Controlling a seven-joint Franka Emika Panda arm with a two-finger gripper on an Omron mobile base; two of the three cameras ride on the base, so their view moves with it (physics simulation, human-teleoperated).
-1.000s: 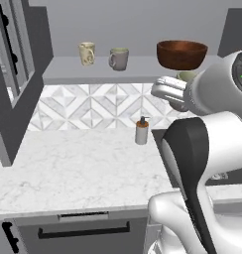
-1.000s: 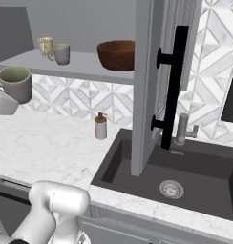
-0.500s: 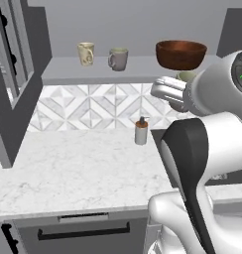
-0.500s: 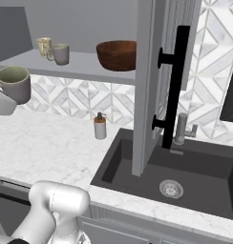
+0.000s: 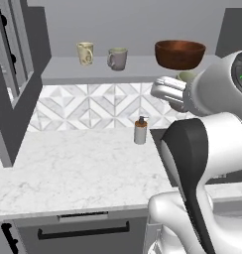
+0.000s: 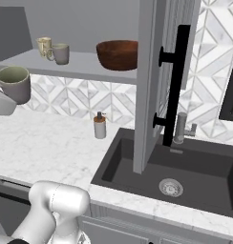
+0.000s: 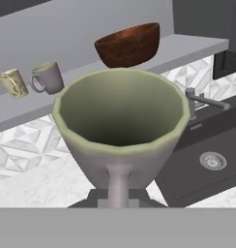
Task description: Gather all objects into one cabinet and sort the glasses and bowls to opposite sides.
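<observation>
My gripper (image 7: 118,195) is shut on the handle of a grey mug (image 7: 121,121) with a pale green inside. It holds the mug upright in the air, below and in front of the grey cabinet shelf (image 7: 76,85). In the right base view the same held mug (image 6: 14,85) hangs at the far left, above the counter. On the shelf stand a cream mug (image 5: 85,53), a second grey mug (image 5: 117,58) next to it, and a wide dark brown bowl (image 5: 180,53) further right. The arm hides most of the held mug in the left base view.
A white soap pump bottle (image 6: 100,126) stands on the marble counter (image 5: 78,168) by the wall. The open cabinet door (image 6: 154,86) with its black bar handle (image 6: 175,86) hangs over the dark sink (image 6: 185,167) and faucet (image 6: 181,127). Another open door (image 5: 9,79) stands at the left.
</observation>
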